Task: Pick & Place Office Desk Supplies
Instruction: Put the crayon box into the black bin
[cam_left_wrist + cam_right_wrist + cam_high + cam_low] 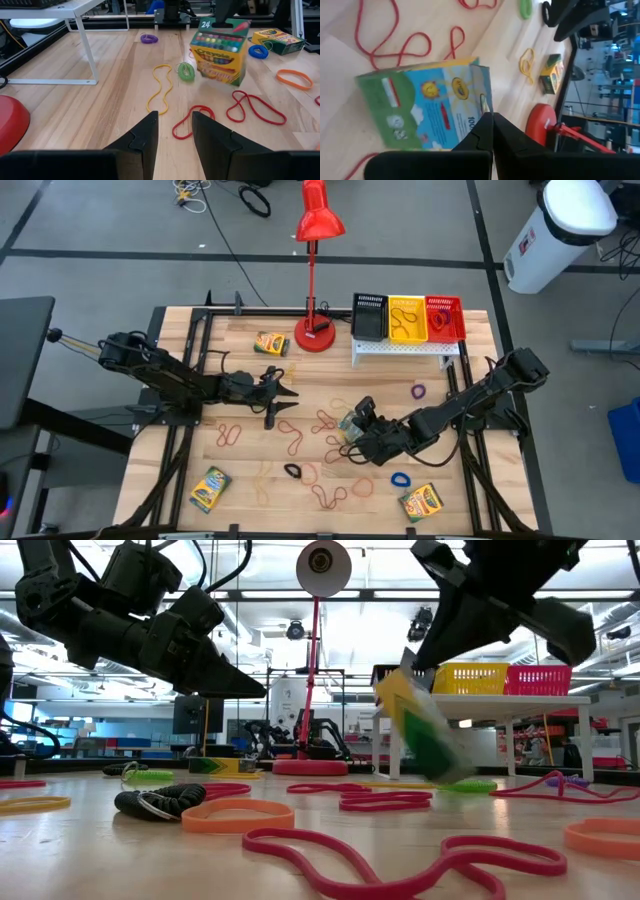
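Wooden tabletop (250, 480) lies strewn with rubber-band loops (325, 423); right gripper (352, 427), fingers pinched on a crayon box (425, 730), lifts it clear mid-table, presumably for the bins (407, 318); left gripper (283, 388) waits half-open, empty.

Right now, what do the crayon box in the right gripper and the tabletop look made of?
Crayon box: looks like thin printed cardboard with a slight sheen; crisp folded edges, raised top flap. Tabletop: light wood, smooth, probably sealed; visible plank seams and grain. The right gripper pinches the box's edge.
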`<state>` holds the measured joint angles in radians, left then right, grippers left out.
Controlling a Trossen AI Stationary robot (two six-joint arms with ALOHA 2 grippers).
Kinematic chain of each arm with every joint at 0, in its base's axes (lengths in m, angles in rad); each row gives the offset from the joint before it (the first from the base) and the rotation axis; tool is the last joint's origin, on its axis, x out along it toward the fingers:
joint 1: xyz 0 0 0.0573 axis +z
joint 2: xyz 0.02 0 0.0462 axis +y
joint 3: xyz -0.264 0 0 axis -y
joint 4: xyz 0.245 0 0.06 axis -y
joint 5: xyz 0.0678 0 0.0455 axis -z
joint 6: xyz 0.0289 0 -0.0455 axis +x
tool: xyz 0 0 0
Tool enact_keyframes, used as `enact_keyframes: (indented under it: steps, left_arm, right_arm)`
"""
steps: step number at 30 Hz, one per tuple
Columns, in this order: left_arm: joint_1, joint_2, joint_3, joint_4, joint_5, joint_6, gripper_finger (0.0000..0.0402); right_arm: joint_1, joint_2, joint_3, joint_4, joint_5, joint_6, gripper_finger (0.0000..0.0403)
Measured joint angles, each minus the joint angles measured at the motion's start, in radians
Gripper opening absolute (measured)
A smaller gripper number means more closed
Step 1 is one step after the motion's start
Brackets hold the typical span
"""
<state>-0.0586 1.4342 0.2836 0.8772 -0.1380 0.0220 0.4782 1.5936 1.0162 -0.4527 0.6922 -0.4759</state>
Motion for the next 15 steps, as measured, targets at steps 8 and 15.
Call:
enact_keyframes:
  steps: [8,15]
  left_arm:
    - [0.0,0.0,0.0,0.0,0.0,0.0,0.0125]
    - [0.0,0.0,0.0,-0.001,0.0,0.0,0.0125]
  right_arm:
    - [-0.002,0.0,-0.004,0.017,0.045,0.0,0.0002]
    - [0.0,0.0,-0.038,0.054,0.005,0.017,0.0002]
